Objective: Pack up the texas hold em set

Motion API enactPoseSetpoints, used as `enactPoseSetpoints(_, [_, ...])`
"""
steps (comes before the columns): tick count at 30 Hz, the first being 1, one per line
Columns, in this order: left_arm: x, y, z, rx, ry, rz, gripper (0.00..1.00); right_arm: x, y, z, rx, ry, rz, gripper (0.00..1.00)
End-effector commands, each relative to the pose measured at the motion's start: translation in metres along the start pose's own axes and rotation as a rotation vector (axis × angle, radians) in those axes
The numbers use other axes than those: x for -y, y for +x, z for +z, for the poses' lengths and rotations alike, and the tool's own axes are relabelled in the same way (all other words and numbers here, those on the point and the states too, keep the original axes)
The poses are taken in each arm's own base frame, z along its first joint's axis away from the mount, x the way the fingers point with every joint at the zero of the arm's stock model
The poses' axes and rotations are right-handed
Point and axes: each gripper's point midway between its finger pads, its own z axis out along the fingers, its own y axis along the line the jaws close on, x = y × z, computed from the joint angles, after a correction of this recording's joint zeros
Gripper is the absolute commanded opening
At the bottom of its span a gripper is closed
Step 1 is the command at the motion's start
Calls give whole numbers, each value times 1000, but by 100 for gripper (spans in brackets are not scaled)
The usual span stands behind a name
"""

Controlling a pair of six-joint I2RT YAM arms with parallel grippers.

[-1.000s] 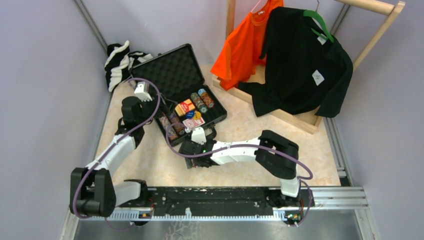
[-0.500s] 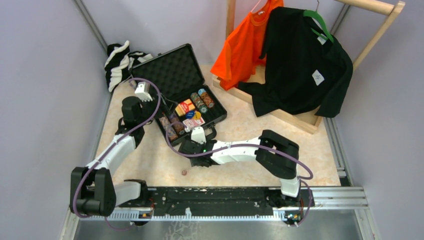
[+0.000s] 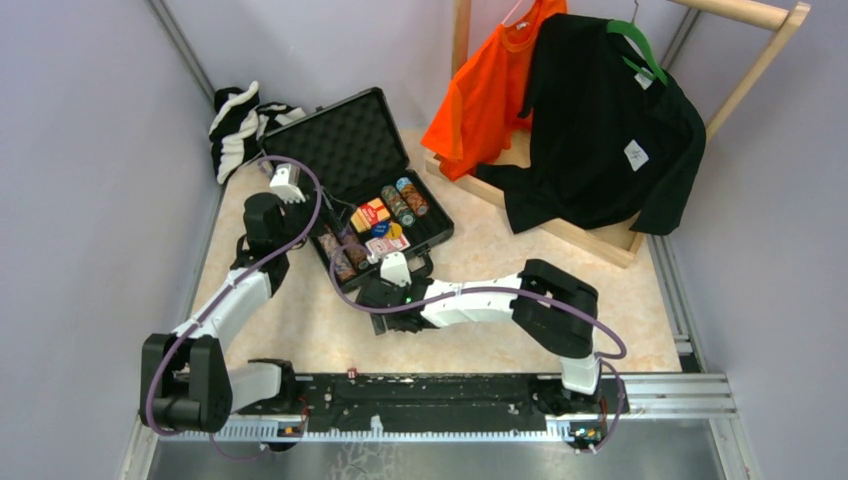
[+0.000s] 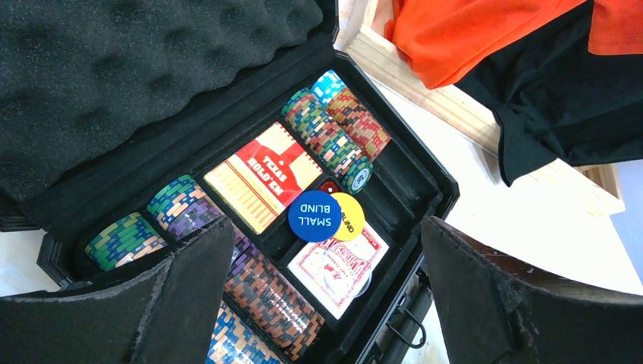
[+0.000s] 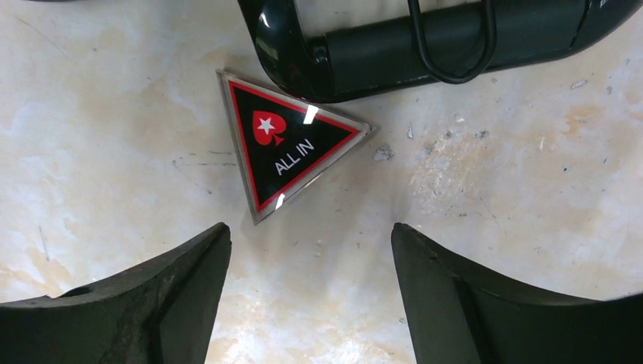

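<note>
Right end effector (image 5: 307, 236) near black-red triangle (image 5: 284, 148)

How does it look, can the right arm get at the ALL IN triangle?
Probably yes. The right pincer hangs open just short of the triangle, with bare table between. The triangle lies flat, close against the briefcase handle, so gripping it may be awkward.

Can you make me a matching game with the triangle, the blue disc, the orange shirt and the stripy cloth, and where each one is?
1 triangle
2 blue disc
3 orange shirt
4 stripy cloth

A hanging on the rack
B on the table beside the handle
C inside the case
D bunched in the far left corner

Pairs: 1-B, 2-C, 3-A, 4-D
</note>
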Motion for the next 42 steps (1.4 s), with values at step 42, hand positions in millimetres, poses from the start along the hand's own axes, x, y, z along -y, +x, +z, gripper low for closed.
enactPoseSetpoints(42, [0,-4,0,2,-9,11,97,-14,-44,37,21,-58,-54,74])
